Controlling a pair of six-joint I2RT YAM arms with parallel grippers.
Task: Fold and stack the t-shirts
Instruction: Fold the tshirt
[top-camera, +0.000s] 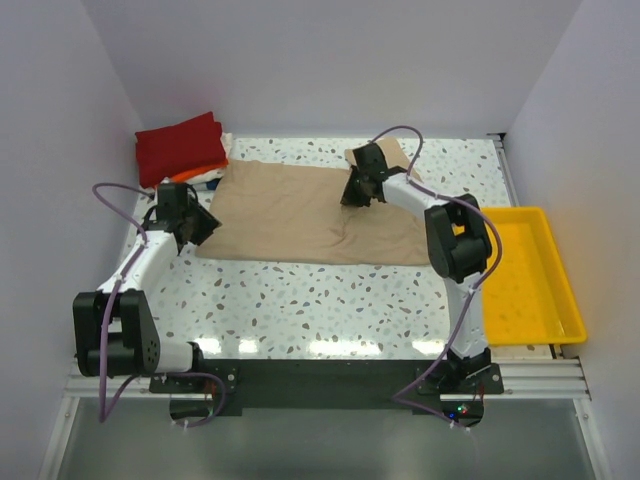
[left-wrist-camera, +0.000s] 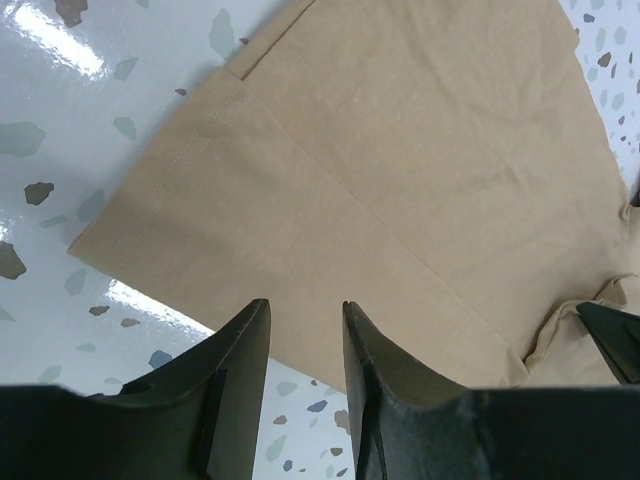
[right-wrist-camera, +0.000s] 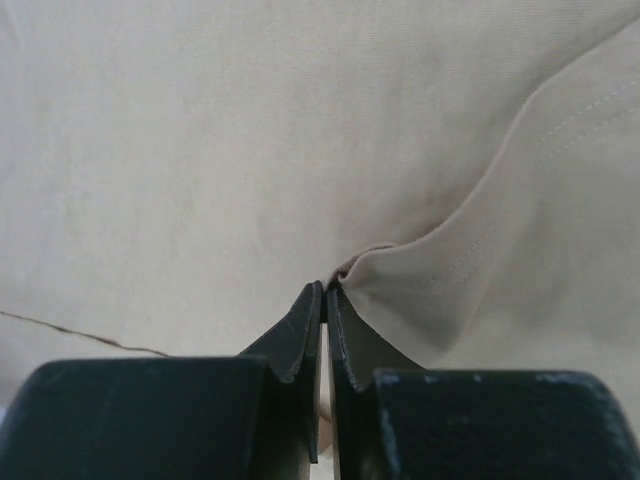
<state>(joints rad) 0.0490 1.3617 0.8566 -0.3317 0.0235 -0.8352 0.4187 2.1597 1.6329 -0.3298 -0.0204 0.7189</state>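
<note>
- Two hands are at one tan t-shirt (top-camera: 300, 215), which lies spread on the bench (top-camera: 330, 300), left of the yellow tray (top-camera: 525, 270).
- Right hand (right-wrist-camera: 325, 290): clamped on a raised fold of the shirt, on the tray side.
- Left hand (left-wrist-camera: 305, 320): jaws parted, gripping nothing, over the shirt edge farthest from the tray.
- Folded dark red t-shirt (top-camera: 180, 148) sits atop an orange t-shirt (top-camera: 200, 172), farther still from the tray.

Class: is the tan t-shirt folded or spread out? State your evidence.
Partly folded: the tan t-shirt lies flat, one layer's edge lapping over another.
</note>
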